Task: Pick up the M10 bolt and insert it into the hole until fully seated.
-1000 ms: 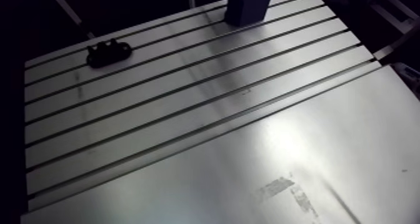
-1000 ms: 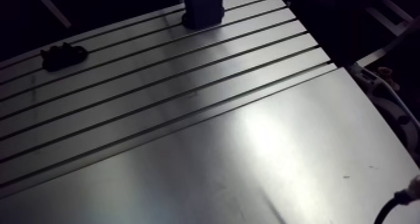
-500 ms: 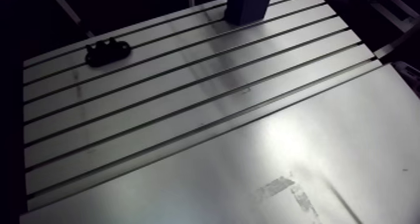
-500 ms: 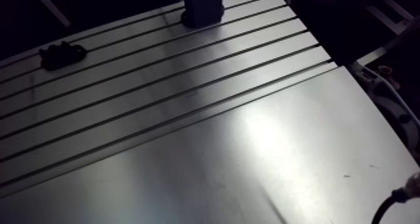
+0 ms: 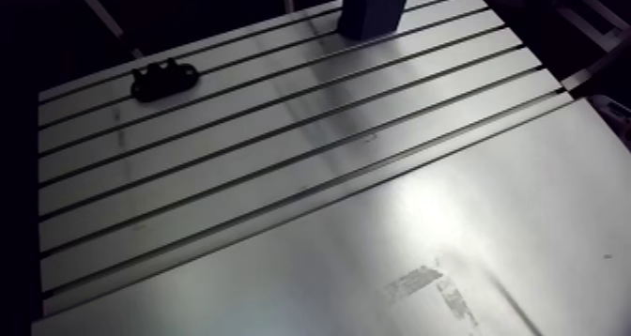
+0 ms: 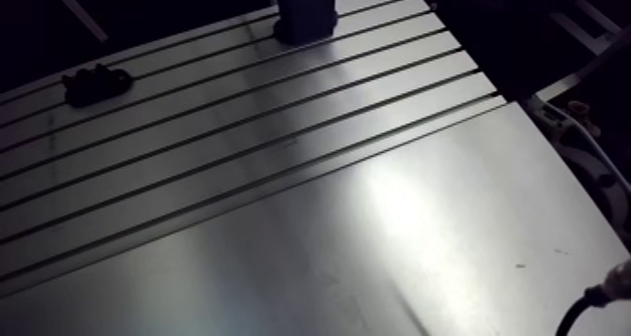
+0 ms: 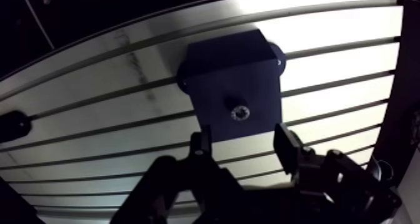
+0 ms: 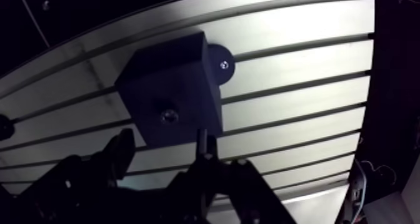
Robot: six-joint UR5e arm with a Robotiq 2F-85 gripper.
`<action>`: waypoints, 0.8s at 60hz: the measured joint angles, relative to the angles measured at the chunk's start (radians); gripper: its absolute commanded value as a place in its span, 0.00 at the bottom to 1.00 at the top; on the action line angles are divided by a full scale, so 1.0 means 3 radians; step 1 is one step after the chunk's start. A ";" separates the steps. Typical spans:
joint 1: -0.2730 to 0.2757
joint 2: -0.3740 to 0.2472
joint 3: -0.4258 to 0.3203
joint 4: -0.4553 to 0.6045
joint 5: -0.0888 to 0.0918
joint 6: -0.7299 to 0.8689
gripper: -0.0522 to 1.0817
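- Gripper (image 7: 245, 144) hangs over the block (image 7: 231, 82). Fingers (image 7: 289, 150) are spread, nothing between them.
- Block is dark blue and sits on the table (image 5: 488, 218), at 12 o'clock in the arm view, close to the far edge.
- Hole (image 7: 239, 112) is mid top face, at the fingers' 12 o'clock, just ahead of the tips.
- A shiny round thing sits in the hole. It reads as the bolt head already down in it, but could be a bare metal insert; can't tell. No loose bolt in any view.
- Black part (image 5: 164, 79) lies at 10 o'clock on the table, well apart from the block. Too dark to say what it is, or whether it carries a bolt.
- Handling, my guess: a steel M10 is stiff, dense for its size and smooth, rolls if dropped, not fragile.
- Grip, my guess: pinch the head or the shank right under it, axis vertical, tip free for the hole. If it's seated, only the head is left to hold.
- Room: wide bare plate from 3 to 6 o'clock, and open space above the block on all sides.
- Watch: slots (image 5: 300, 191) run across the table, and a dropped bolt would likely settle in one. Little margin past the block toward 12 o'clock.
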State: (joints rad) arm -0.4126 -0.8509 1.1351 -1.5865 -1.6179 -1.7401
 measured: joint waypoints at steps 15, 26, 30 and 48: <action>0.0000 -0.0080 0.0023 -0.0069 0.0005 -0.0013 0.05; 0.0013 -0.0280 0.0100 -0.0065 0.0025 -0.0015 0.05; 0.0020 -0.0357 0.0141 -0.0064 0.0030 -0.0015 0.05; 0.0067 -0.0718 0.0377 -0.0064 0.0060 -0.0006 0.05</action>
State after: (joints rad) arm -0.3925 -1.0661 1.2482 -1.6057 -1.6001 -1.7420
